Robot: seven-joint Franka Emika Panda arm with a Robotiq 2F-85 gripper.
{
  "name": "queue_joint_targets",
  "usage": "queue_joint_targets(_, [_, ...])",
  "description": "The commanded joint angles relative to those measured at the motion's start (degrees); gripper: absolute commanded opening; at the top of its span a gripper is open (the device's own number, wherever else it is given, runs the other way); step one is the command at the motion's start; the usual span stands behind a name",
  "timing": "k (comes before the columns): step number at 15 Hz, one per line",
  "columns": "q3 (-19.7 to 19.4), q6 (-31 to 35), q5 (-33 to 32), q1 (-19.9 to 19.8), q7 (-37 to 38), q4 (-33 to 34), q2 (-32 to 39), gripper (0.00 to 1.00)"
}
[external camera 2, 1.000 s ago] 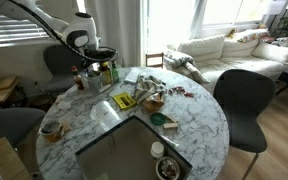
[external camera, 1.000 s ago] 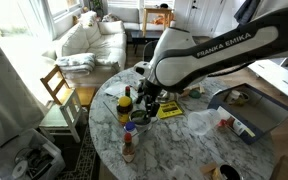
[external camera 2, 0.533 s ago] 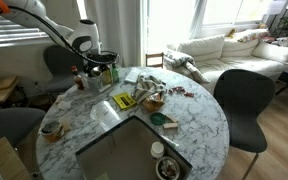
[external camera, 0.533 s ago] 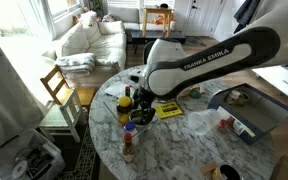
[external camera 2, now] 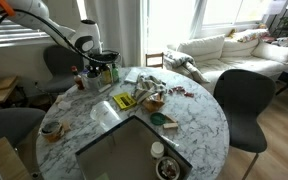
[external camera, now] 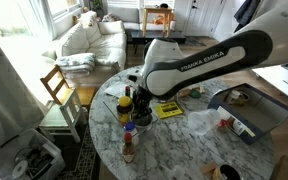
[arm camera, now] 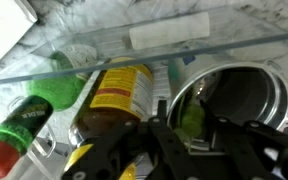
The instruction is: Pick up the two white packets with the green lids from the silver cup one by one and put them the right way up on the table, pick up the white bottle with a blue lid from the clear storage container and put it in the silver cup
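Note:
In the wrist view the silver cup stands at the right, its mouth facing the camera. A white packet's green lid sticks up inside it. My gripper reaches into the cup, and its two dark fingers are still closing around that green lid. Left of the cup, behind the clear storage container's wall, stand a yellow-labelled bottle and a red-capped green one. I can pick out the white bottle with a blue lid in the first exterior view. In both exterior views the gripper hangs low over the bottle cluster at the table's edge.
The round marble table carries a yellow packet, a red-capped bottle, a grey bin and a small bowl. A wooden chair and a dark chair stand beside it.
The jaws have gone from wide open to partly closed around the green lid. The arm has sunk slightly lower over the cup.

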Motion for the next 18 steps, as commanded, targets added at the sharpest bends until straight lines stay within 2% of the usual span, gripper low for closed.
queue_joint_targets(1, [0.29,-2.07,-2.18,-0.2,1.05,0.29,-1.14,0.06])
queue_joint_targets(2, [0.33,-2.38,-2.27,-0.19,1.01,0.36,-1.33,0.07])
queue_joint_targets(3, [-0.12,-2.38,-2.85,0.17,1.75,0.3,-1.56,0.25])
queue_joint_targets(4, [-0.35,-2.33,-3.26,0.37,2.33,0.23,-1.66,0.51])
queue_joint_targets(6, [-0.38,-2.21,-3.91,0.42,3.26,0.12,-1.75,0.58])
queue_joint_targets(8, [-0.25,-2.24,-4.24,0.35,3.63,0.08,-2.0,0.74])
queue_joint_targets(9, [-0.14,-2.32,-4.31,0.26,3.66,0.04,-2.15,0.31])
queue_joint_targets(10, [-0.11,-2.38,-4.41,0.24,3.73,-0.01,-2.26,0.35])
queue_joint_targets(11, [-0.03,-2.53,-4.5,0.19,3.59,-0.09,-2.38,0.34])
queue_joint_targets(15, [0.11,-4.04,-4.6,0.14,3.1,-0.04,-2.47,0.04])
queue_joint_targets(18, [0.22,-5.9,-4.46,0.12,2.81,-0.07,-2.97,0.05])
